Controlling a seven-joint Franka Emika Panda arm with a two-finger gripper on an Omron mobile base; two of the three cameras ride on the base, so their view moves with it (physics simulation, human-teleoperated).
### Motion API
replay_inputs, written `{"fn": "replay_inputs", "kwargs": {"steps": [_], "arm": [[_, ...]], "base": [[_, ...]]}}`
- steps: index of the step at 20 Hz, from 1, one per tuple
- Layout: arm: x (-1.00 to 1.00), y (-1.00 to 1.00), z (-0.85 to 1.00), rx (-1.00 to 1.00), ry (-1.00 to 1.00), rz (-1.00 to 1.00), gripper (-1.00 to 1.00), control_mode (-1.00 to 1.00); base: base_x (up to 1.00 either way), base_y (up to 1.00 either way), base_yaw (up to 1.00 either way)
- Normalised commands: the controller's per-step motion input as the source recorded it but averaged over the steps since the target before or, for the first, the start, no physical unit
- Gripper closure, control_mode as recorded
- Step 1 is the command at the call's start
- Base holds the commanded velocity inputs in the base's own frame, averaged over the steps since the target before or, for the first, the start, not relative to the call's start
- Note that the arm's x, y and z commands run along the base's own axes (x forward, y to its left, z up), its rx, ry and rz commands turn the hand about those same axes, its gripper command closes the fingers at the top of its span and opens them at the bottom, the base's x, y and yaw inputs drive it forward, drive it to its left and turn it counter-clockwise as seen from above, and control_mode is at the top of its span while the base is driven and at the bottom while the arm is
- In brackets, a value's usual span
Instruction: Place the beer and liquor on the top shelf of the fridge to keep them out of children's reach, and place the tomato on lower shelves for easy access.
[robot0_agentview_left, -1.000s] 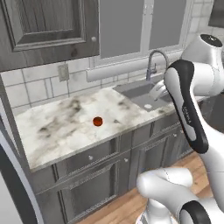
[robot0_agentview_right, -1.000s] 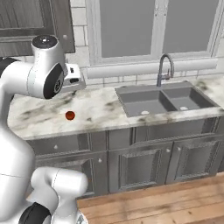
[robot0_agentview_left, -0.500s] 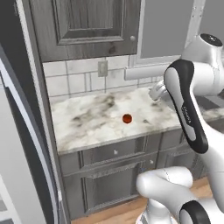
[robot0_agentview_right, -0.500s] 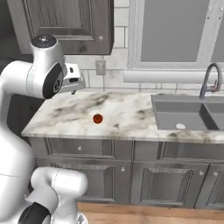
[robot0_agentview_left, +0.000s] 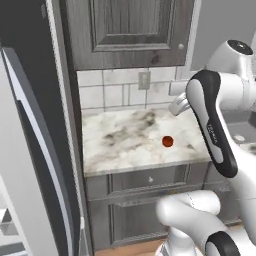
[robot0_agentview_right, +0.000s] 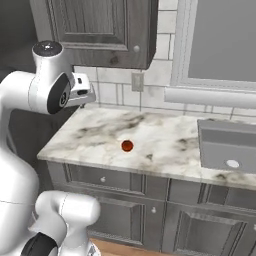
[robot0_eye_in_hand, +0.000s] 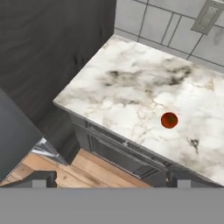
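Observation:
A small red-orange tomato (robot0_agentview_left: 167, 141) (robot0_agentview_right: 127, 145) (robot0_eye_in_hand: 169, 120) lies alone on the marble counter (robot0_agentview_left: 120, 140) (robot0_agentview_right: 165, 132), toward its front edge. My gripper (robot0_eye_in_hand: 112, 180) hangs open and empty well above the counter, below and to the left of the tomato in the hand view. The hand (robot0_agentview_left: 177, 106) (robot0_agentview_right: 84, 94) is held high, well out in front of the tiled wall. The dark-grey fridge (robot0_agentview_left: 30, 75) stands left of the counter, its door open and the curved silver handle (robot0_agentview_left: 42, 145) facing me. The beer, the liquor, the top shelf and the lower shelves are out of view.
A grey upper cabinet (robot0_agentview_left: 130, 30) (robot0_agentview_right: 100, 30) hangs over the counter, with a wall outlet (robot0_agentview_left: 145, 79) (robot0_agentview_right: 137, 81) below it. The sink (robot0_agentview_right: 227, 145) is at the right. Drawers and doors sit under the counter, above a wooden floor (robot0_eye_in_hand: 74, 170).
The whole picture has slid right as the base moved left: the sink has gone to the edge and the fridge has come in at the left. The tomato stays put; the gripper stays open.

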Motion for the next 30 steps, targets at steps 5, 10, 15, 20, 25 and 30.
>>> {"fn": "replay_inputs", "kwargs": {"steps": [5, 10, 15, 20, 25, 30], "arm": [[0.00, 0.00, 0.00, 0.00, 0.00, 0.00, -1.00, 1.00], [0.00, 0.00, 0.00, 0.00, 0.00, 0.00, -1.00, 1.00], [0.06, -0.34, -0.48, 0.00, 0.07, 0.00, -1.00, -1.00], [0.05, -0.65, -0.57, 0.00, 0.09, -0.09, -1.00, -1.00], [0.19, -0.52, -0.57, 0.00, 0.13, -0.22, -1.00, -1.00], [0.14, -0.33, -0.53, 0.00, 0.11, -0.31, -1.00, -1.00]], "base": [[0.44, -0.04, 0.21], [0.25, -0.13, 0.13], [0.03, -0.05, 0.01], [0.00, 0.00, 0.00], [0.00, 0.00, 0.00], [0.00, 0.00, 0.00]]}}
